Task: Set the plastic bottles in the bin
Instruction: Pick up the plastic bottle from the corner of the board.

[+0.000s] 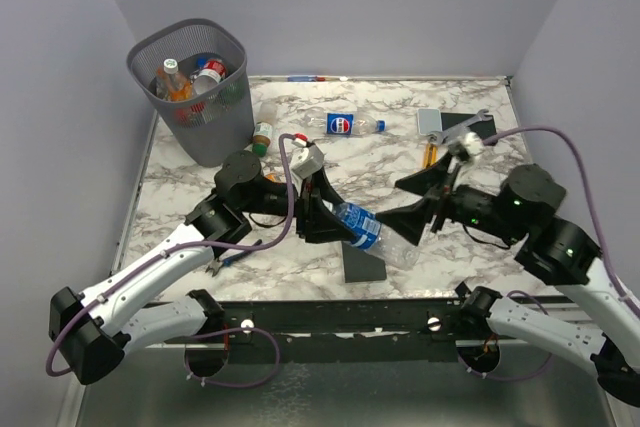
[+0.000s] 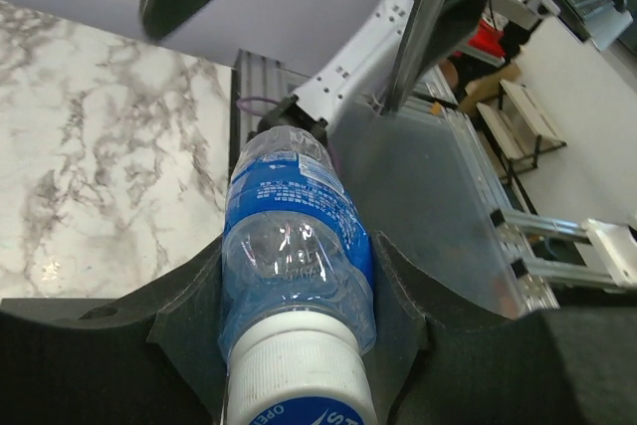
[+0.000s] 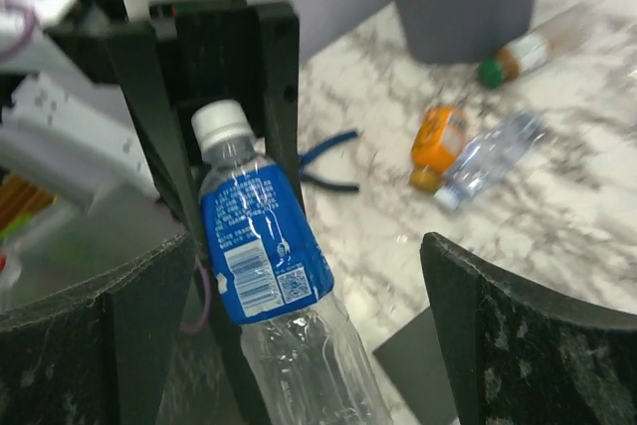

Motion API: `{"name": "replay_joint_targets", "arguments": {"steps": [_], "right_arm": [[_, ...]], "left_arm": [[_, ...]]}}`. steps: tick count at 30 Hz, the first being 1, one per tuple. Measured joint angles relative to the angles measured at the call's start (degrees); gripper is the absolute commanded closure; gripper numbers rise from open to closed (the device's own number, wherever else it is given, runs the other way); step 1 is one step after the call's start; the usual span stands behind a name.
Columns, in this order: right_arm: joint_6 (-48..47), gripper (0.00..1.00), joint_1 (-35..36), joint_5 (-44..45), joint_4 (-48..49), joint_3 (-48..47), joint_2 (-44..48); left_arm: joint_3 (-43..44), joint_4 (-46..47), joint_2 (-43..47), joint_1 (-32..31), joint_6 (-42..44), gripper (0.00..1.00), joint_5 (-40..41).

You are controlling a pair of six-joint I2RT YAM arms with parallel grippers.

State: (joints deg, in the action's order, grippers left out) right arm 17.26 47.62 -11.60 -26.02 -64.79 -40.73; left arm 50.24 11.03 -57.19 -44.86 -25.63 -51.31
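Blue-labelled clear bottle (image 1: 362, 228): left hand (image 1: 322, 213) is clamping its cap end; right hand (image 1: 415, 204) is gaping wide, gripping nothing.

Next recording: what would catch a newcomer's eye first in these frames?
The left gripper, shut on a clear blue-labelled bottle near the middle of the marble table, with the open right gripper facing it. Then the mesh bin at its far left corner, with several bottles already inside.

White-shelled, black-jointed arms (image 1: 150, 275) trail purple cables (image 1: 292, 197); the left gripper (image 1: 326, 210) and right gripper (image 1: 415, 203) are matte black.
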Motion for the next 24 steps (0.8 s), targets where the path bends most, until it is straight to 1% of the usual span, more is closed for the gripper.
{"name": "replay_joint_targets", "arguments": {"steps": [4, 6, 11, 14, 17, 19, 20, 21, 22, 24], "right_arm": [[-2.0, 0.02, 0.0, -10.2, -1.6, 2.6, -4.6], [-2.4, 0.02, 0.0, -14.8, -2.4, 2.7, -6.3], [-4.5, 0.02, 0.0, -22.7, -4.2, 2.7, -7.3], [-5.4, 0.06, 0.0, -25.2, -5.1, 3.2, -8.1], [-5.9, 0.25, 0.0, -26.3, -6.3, 4.4, -8.7], [-6.1, 0.43, 0.0, -26.8, -6.8, 5.2, -8.9], [-6.3, 0.49, 0.0, -26.8, -6.8, 5.5, -8.9], [-6.6, 0.54, 0.0, -26.9, -6.8, 5.8, -8.9], [-6.9, 0.57, 0.0, -26.9, -6.6, 6.2, -8.7], [-7.6, 0.60, 0.1, -27.2, -6.1, 6.9, -8.4]], "left_arm": [[1.0, -2.5, -0.6, 0.0, 1.7, 1.00, -5.5], [2.7, -5.7, 0.0, 0.0, 5.0, 1.00, -7.3], [9.1, -16.0, 1.0, 0.0, 16.0, 1.00, -7.6], [10.7, -18.5, 2.0, 0.0, 19.6, 1.00, -7.6], [11.4, -20.4, 2.2, 0.0, 21.9, 1.00, -7.5], [11.8, -21.2, 1.5, 0.0, 22.8, 1.00, -7.4], [12.1, -21.6, 0.8, 0.0, 23.1, 0.89, -7.3], [12.4, -21.9, 0.1, 0.0, 23.1, 0.71, -7.4], [12.6, -22.3, -0.3, 0.0, 23.1, 0.59, -7.6], [13.1, -23.2, -0.9, 0.0, 22.9, 0.40, -7.7]]}}
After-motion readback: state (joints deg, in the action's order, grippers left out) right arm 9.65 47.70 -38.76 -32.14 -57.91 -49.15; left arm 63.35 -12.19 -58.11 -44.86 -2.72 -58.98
